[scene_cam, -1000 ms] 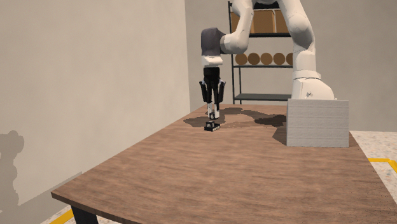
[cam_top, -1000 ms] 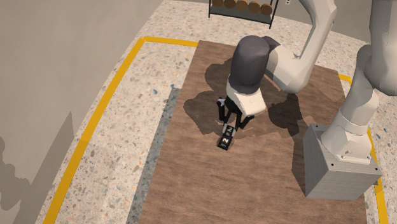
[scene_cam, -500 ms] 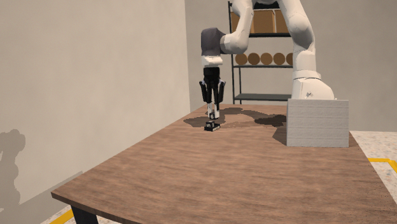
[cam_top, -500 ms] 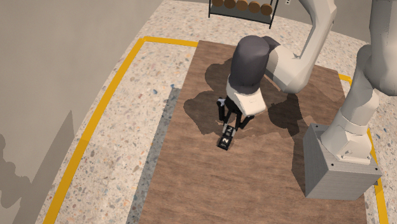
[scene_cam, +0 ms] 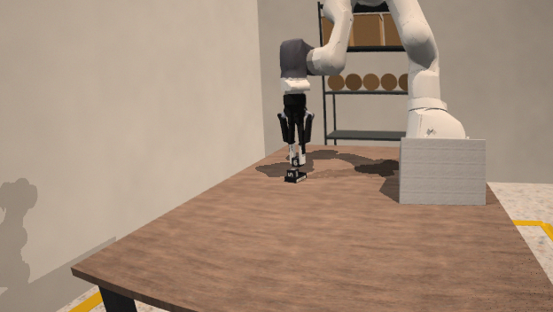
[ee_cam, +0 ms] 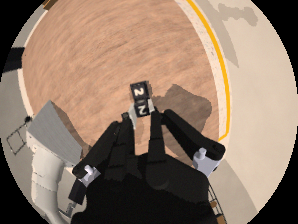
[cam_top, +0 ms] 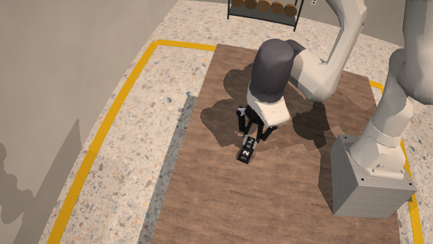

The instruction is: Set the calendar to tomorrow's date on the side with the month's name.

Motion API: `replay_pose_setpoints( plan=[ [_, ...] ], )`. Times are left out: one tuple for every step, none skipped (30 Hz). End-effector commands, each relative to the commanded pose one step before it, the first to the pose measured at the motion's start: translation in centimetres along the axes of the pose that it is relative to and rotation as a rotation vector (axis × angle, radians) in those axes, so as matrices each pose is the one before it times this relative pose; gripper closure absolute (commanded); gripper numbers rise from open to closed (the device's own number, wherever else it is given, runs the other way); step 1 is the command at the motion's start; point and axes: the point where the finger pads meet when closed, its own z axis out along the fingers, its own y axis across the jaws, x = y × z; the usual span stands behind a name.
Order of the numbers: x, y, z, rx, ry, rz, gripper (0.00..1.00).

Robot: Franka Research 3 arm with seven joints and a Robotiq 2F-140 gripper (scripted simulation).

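Note:
A small black calendar tray (cam_top: 243, 159) (scene_cam: 301, 178) lies on the wooden table (cam_top: 225, 204) (scene_cam: 310, 248). One black digit cube (cam_top: 246, 152) (scene_cam: 291, 175) (ee_cam: 139, 90) stands in it, showing a white 5 toward the exterior camera. My gripper (cam_top: 250, 140) (scene_cam: 296, 160) (ee_cam: 142, 106) points straight down and is shut on the second digit cube (cam_top: 250, 141) (scene_cam: 295, 162) (ee_cam: 141, 107). It holds that cube a little above the tray, beside and higher than the first cube. The held cube shows a 6 toward the exterior camera. The month's name is too small to read.
The arm's grey pedestal (cam_top: 364, 187) (scene_cam: 443, 170) stands on the table's right side. A metal shelf with round wooden discs (cam_top: 264, 10) (scene_cam: 368, 84) stands behind the table. A wall runs along the left. Yellow floor tape (cam_top: 104, 128) borders the area.

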Motion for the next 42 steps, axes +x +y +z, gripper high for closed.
replay_pose_setpoints(
  plan=[
    [0.071, 0.112, 0.098, -0.00294, 0.00134, 0.00303, 0.84],
    [0.000, 0.000, 0.050, 0.00000, 0.00000, 0.00000, 0.84],
    [0.000, 0.000, 0.000, 0.00000, 0.00000, 0.00000, 0.84],
    [0.000, 0.000, 0.000, 0.00000, 0.00000, 0.00000, 0.84],
    [0.000, 0.000, 0.056, 0.00000, 0.00000, 0.00000, 0.84],
    [0.000, 0.000, 0.061, 0.00000, 0.00000, 0.00000, 0.84],
    [0.000, 0.000, 0.067, 0.00001, 0.00000, 0.00000, 0.84],
    [0.000, 0.000, 0.071, 0.00000, 0.00000, 0.00000, 0.84],
    [0.000, 0.001, 0.076, -0.00001, 0.00000, 0.00001, 0.84],
    [0.000, 0.000, 0.080, 0.00000, 0.00000, 0.00000, 0.84],
    [0.000, 0.000, 0.083, 0.00000, 0.00000, 0.00000, 0.84],
    [0.000, 0.000, 0.087, 0.00000, 0.00000, 0.00000, 0.84],
    [0.000, -0.001, 0.089, 0.00001, 0.00000, -0.00001, 0.84],
    [0.000, 0.000, 0.091, 0.00000, 0.00000, 0.00000, 0.84],
    [0.000, 0.001, 0.092, -0.00001, 0.00000, 0.00000, 0.84],
    [0.000, 0.000, 0.092, 0.00000, 0.00000, 0.00000, 0.84],
    [0.000, 0.000, 0.092, 0.00000, 0.00000, 0.00000, 0.84],
    [0.000, -0.001, 0.092, 0.00001, 0.00000, -0.00001, 0.84],
    [0.000, 0.000, 0.090, 0.00000, 0.00000, 0.00000, 0.84],
    [0.000, 0.000, 0.000, 0.00000, 0.00000, 0.00000, 0.84],
    [0.000, 0.000, 0.000, 0.00000, 0.00000, 0.00000, 0.84],
    [0.000, 0.001, 0.088, -0.00001, 0.00000, 0.00001, 0.84],
    [0.000, 0.000, 0.086, 0.00000, 0.00000, 0.00000, 0.84],
    [0.000, 0.000, 0.083, 0.00000, 0.00000, 0.00000, 0.84],
    [0.000, 0.000, 0.079, 0.00000, 0.00000, 0.00000, 0.84],
    [0.000, -0.001, 0.075, 0.00001, 0.00000, -0.00001, 0.84],
    [0.000, 0.000, 0.070, 0.00000, 0.00000, 0.00000, 0.84],
    [0.000, 0.000, 0.065, 0.00000, 0.00000, 0.00000, 0.84],
    [0.000, 0.000, 0.060, 0.00000, 0.00000, 0.00000, 0.84],
    [0.000, 0.000, 0.054, 0.00000, 0.00000, 0.00000, 0.84],
    [0.000, 0.000, 0.049, 0.00000, 0.00000, 0.00000, 0.84],
    [0.000, 0.000, 0.043, 0.00000, 0.00000, 0.00000, 0.84],
    [0.000, 0.000, 0.037, 0.00000, 0.00000, 0.00000, 0.84],
    [0.000, 0.000, 0.031, 0.00000, 0.00000, 0.00000, 0.84],
    [0.000, 0.000, 0.026, 0.00000, 0.00000, 0.00000, 0.84],
    [0.000, 0.000, 0.020, 0.00000, 0.00000, 0.00000, 0.84],
    [0.000, 0.000, 0.000, 0.00000, 0.00000, 0.00000, 0.84],
    [0.000, 0.000, 0.000, 0.00000, 0.00000, 0.00000, 0.84],
    [0.000, 0.000, 0.015, 0.00000, 0.00000, 0.00000, 0.84],
    [0.000, 0.000, 0.011, 0.00000, 0.00000, 0.00000, 0.84],
    [0.000, 0.000, 0.007, 0.00000, 0.00000, 0.00000, 0.84],
    [0.000, 0.000, 0.004, 0.00000, 0.00000, 0.00000, 0.84]
  ],
)
